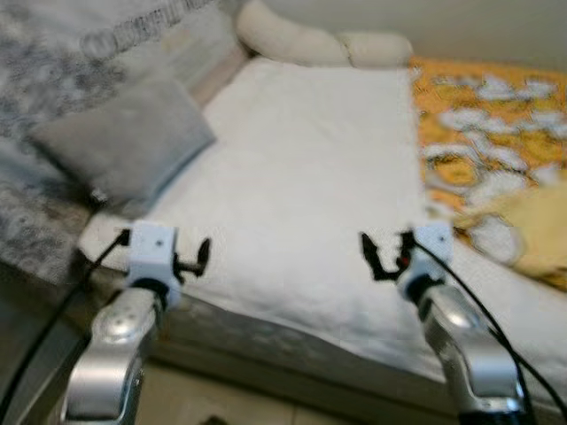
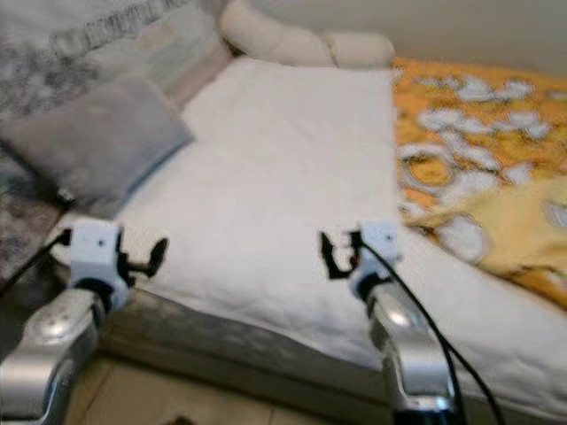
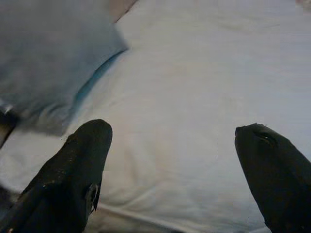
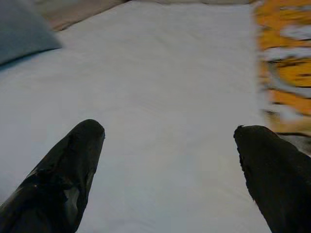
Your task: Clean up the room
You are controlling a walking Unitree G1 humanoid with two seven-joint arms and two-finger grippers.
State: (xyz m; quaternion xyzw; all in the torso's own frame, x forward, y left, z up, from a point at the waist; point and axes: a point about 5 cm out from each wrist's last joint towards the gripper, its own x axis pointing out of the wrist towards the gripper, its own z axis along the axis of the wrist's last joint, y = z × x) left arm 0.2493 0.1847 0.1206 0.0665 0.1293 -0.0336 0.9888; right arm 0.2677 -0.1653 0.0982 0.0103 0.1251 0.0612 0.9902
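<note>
The two-armed robot stands at the near edge of a bed covered by a plain white quilted bedspread (image 1: 310,186), both arms raised over the mattress. The left gripper (image 1: 190,258) hovers above the near left corner and the right gripper (image 1: 383,254) above the near middle; in the wrist views each pair of black fingers is spread wide with nothing between them. By the look of it the tidying is at the approach stage, with no item yet taken in hand.

The likeliest work lies to either side. A soft grey square pillow (image 1: 124,142) lies tilted at the bed's left edge, just beyond the left gripper, against a grey patterned throw (image 1: 44,62). On the right, an orange blanket with white flower shapes (image 1: 487,124) lies rumpled along the bedspread's right edge. Two cream bolster cushions (image 1: 319,42) sit at the far end.

The next move probably calls for a reach to the pillow or blanket and a firm pinch of loose fabric. Black cables (image 1: 483,310) trailing from the wrists could snag.
</note>
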